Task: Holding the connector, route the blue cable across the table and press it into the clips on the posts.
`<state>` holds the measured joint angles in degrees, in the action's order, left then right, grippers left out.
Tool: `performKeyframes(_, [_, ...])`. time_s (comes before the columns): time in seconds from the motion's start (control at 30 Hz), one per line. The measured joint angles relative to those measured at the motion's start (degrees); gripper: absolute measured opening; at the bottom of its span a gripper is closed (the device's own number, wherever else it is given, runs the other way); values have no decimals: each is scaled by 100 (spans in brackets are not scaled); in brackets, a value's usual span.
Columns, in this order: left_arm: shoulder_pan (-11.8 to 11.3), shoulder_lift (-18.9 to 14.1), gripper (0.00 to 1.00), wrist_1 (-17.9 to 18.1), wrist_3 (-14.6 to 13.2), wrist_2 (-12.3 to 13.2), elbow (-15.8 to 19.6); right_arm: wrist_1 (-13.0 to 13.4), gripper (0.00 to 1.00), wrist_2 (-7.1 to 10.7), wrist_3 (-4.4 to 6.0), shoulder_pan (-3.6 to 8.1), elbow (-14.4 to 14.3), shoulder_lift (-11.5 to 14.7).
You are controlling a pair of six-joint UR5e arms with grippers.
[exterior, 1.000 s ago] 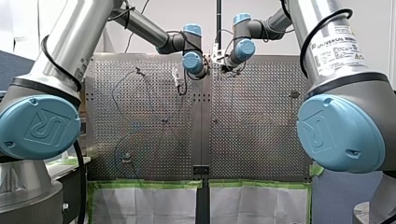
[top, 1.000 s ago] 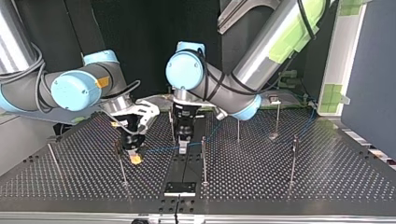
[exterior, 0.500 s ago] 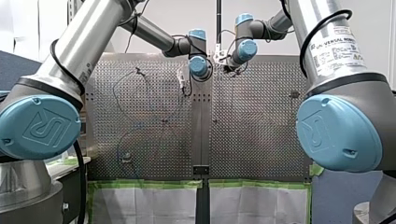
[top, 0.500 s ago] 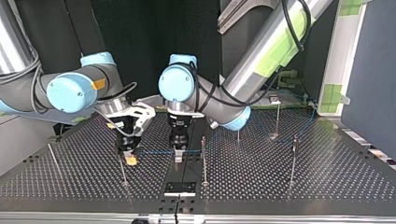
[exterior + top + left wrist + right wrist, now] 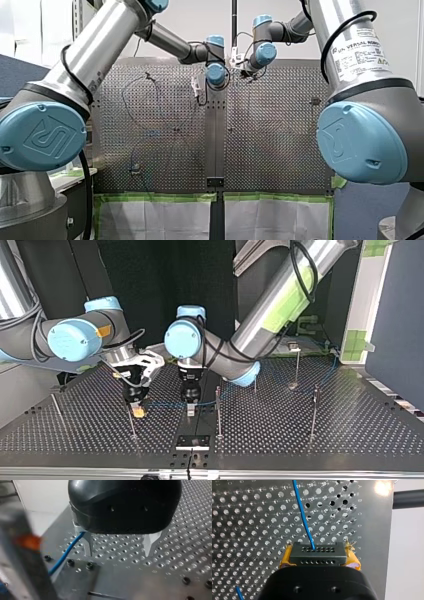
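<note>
Front view: both arms are reaching out to the far middle of the tabletop (image 5: pixel 270 150), close to each other. Their jaws are too small here for me to tell how they are standing.

Top view: my right arm's jaws are pointing down at the left, and their yellow pads (image 5: pixel 138 412) are pinching something small. The blue cable (image 5: pixel 165 403) is running from there to the right, past my left arm's jaws in the middle, and on to the far right. The left post (image 5: pixel 131 424) is standing just beside the yellow pads. The middle post (image 5: pixel 218 412) is standing just right of my left arm's jaws.

Left wrist view: my left arm's jaws are standing wide apart and holding nothing. The blue cable is passing just outside one finger (image 5: pixel 87 546), not between the two.

Right wrist view: my right arm's jaws are squeezing the dark connector (image 5: pixel 316 553) from both sides. The cable is coming out of its middle and going away over the holes.

I think the robot is carrying the cable toward a post. Next, the cable needs lining up over that post's clip and pushing down, with the connector gripped tight so the cable is not going slack. I cannot see the clip itself.
</note>
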<state>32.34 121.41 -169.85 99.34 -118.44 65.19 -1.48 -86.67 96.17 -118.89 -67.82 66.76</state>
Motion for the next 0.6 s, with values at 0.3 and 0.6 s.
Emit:
performKeyframes(0.3, [18,50,100,-21,18,-223,-42,0,0,2,0,1,-5,0])
performKeyframes(0.6, [90,46,12,-31,48,-442,-44,-8,0,6,-14,-12,-5,0])
